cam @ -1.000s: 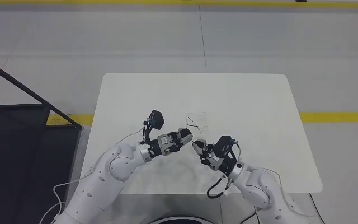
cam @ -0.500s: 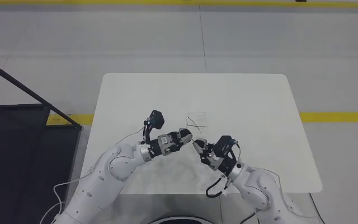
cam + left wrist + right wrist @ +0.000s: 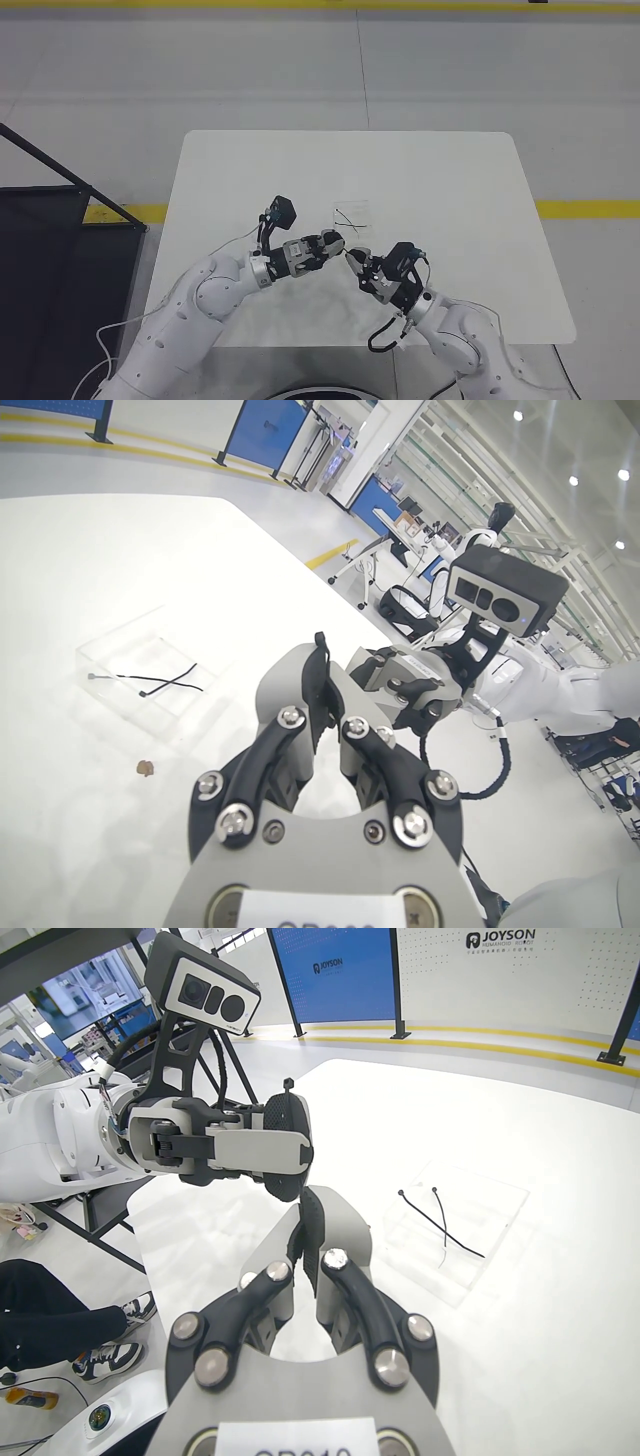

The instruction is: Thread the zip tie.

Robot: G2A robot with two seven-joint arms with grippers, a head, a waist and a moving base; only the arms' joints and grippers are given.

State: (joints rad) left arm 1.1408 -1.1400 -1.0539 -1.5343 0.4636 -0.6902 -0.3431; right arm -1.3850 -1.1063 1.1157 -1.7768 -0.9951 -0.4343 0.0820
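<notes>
Zip tie of thin black plastic [image 3: 287, 1084] was held off the white table [image 3: 450, 170], pinched in the left hand [image 3: 332, 240]. In the right wrist view its small square head stuck up just above that hand's black ribbed fingertips [image 3: 280, 1115]. The rest of the strap was hidden behind the pads.

The left hand's fingers were pressed together on the zip tie. The right hand [image 3: 306, 1210] sat just beside it, tip to tip, over the near middle of the table. Its two fingers were also pressed together. I could not tell whether the strap's tail lay between them.

From the top view, the right hand [image 3: 352, 260] met the left from the opposite side, the two nearly touching.

Farther out on the table, close beyond both hands, lay a clear shallow plastic tray [image 3: 490, 1208]. Two loose black ties [image 3: 443, 1227] rested crossed inside it, apart from either hand.

A small brown scrap [image 3: 145, 768] lay on the table near the tray, on the robot's side.
</notes>
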